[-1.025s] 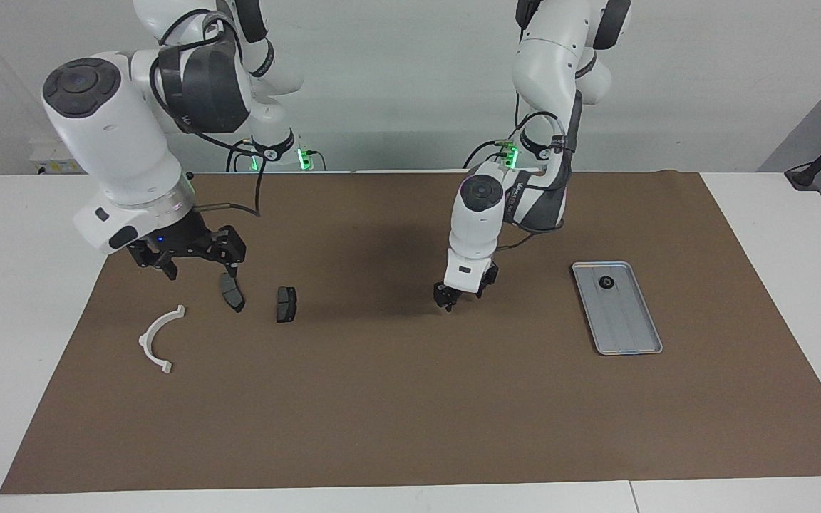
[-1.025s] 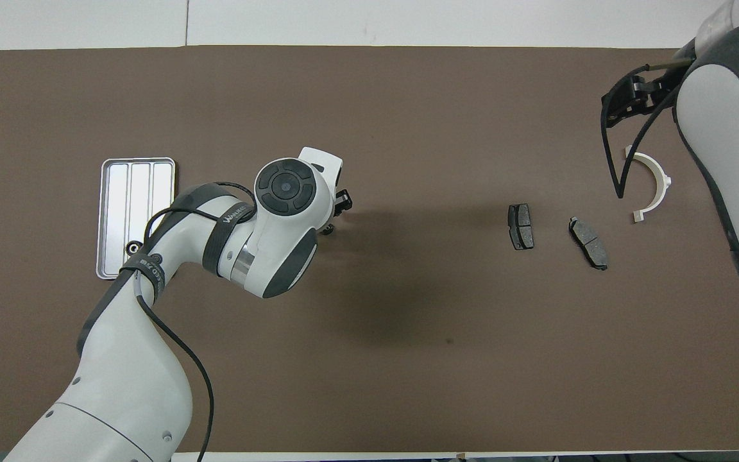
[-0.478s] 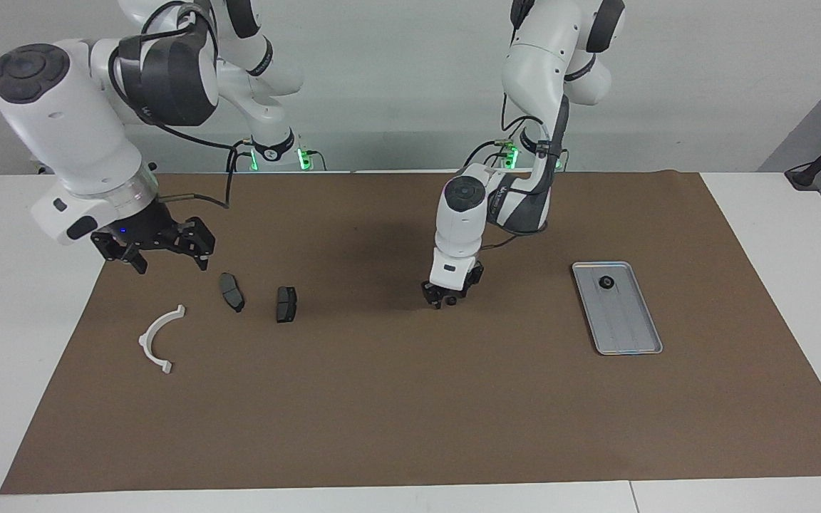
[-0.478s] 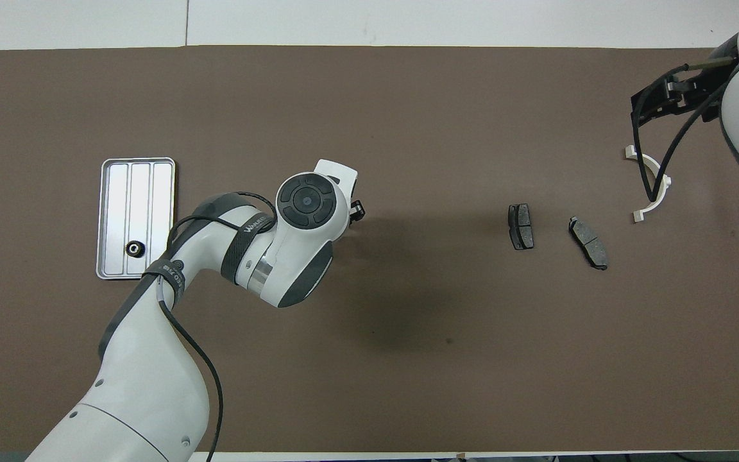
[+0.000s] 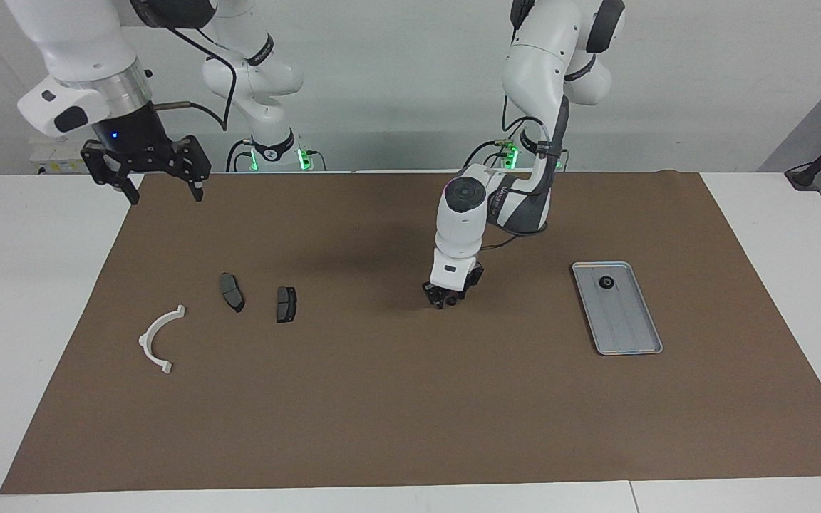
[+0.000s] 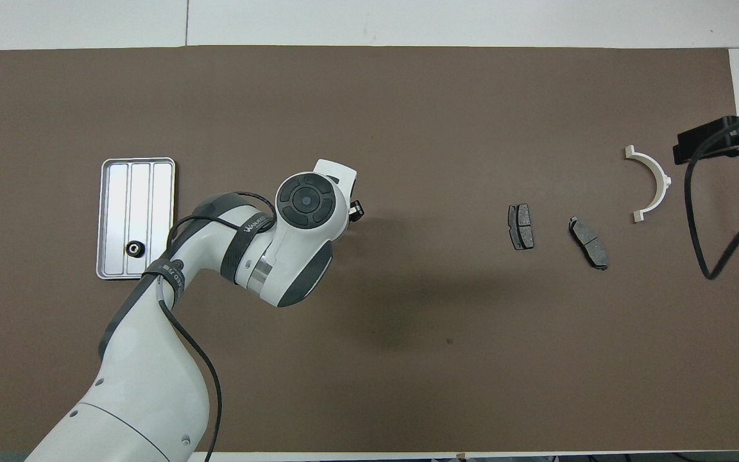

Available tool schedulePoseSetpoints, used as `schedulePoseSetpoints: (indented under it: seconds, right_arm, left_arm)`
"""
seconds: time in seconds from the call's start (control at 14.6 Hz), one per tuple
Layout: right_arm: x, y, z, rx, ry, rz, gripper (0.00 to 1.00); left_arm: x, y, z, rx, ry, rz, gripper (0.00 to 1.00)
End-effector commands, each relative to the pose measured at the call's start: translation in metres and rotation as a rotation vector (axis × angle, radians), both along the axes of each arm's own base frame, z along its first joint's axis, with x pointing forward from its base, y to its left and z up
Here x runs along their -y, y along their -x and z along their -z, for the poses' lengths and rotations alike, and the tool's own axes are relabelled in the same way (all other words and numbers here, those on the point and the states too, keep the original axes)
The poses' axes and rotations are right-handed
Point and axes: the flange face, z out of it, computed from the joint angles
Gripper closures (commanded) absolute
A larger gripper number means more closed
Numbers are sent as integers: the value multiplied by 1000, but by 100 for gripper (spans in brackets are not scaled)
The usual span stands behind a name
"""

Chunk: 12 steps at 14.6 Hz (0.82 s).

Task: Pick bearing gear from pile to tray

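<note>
The pile lies toward the right arm's end of the mat: a white half-ring bracket and two dark brake pads. The silver tray sits toward the left arm's end. One black bearing gear rests in the tray's end nearer the robots. My left gripper is down at the mat, between the pads and the tray. In the overhead view its wrist hides what is under it. My right gripper hangs open and empty, high over the mat's edge.
A brown mat covers most of the white table. The left arm's elbow and forearm stretch over the mat beside the tray. A black cable from the right arm dangles over the mat's edge near the bracket.
My right arm rose and drew back from above the pile to the mat's edge. My left gripper slid a little toward the pile and came down to the mat.
</note>
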Motion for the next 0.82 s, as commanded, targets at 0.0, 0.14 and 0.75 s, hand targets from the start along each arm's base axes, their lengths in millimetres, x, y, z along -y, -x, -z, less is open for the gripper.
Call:
schedulePoseSetpoints:
  seconds: [0.0, 0.14, 0.75]
  right_arm:
    - [9, 25, 6, -38, -11, -10, 0]
    - [9, 26, 7, -43, -13, -11, 0]
    - [19, 29, 41, -19, -17, -31, 0]
  left_arm:
    - [-2, 0, 5, 17, -7, -11, 43]
    - [-2, -1, 4, 19, -7, -11, 44]
    - [-6, 1, 4, -24, -41, -19, 83]
